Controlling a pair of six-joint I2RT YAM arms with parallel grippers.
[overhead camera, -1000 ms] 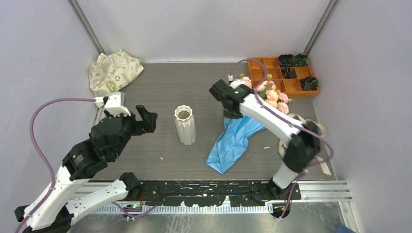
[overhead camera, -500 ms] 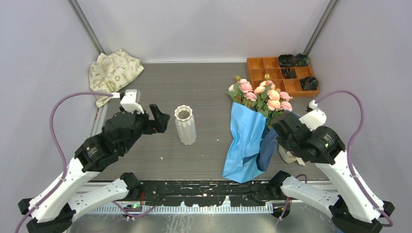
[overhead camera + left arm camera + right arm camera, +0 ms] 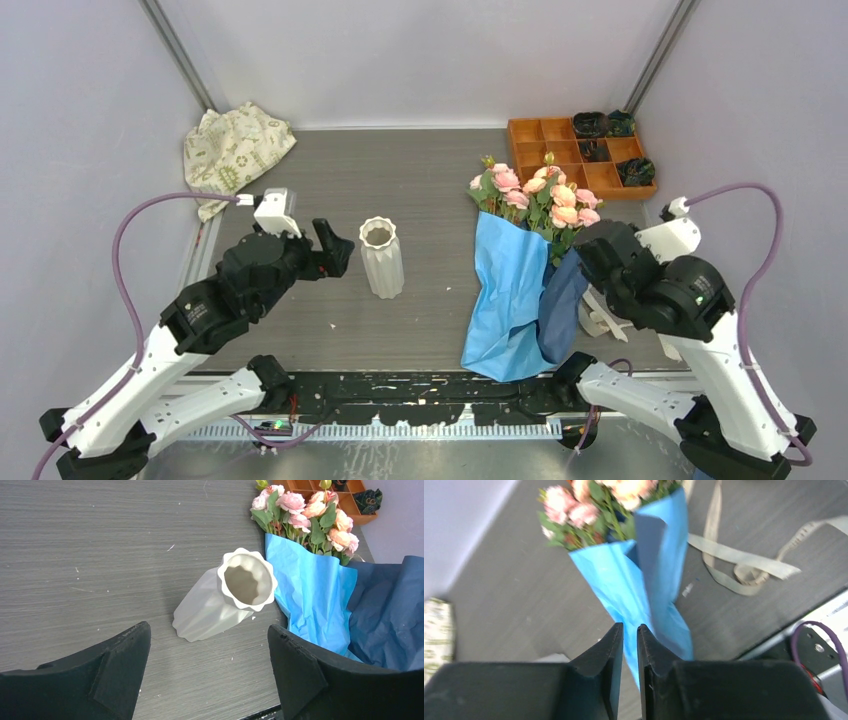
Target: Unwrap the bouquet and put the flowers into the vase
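The bouquet [image 3: 520, 255] lies right of centre, with the flowers [image 3: 540, 195] toward the far side and the wrapping paper [image 3: 500, 310] loosened. The paper looks light, limp and slippery, so the stems are the likely hold (not the soft blooms). The left gripper [image 3: 335, 252] gapes wide and empty just beside the vase [image 3: 381, 258]. The right gripper [image 3: 630, 627] stands barely parted at the paper; whether it has a grip is unclear. A second ago that arm stretched across the bouquet; it has since drawn back.

White ribbed vase [image 3: 381, 257] upright; blue-wrapped bouquet [image 3: 520, 270] to its right.
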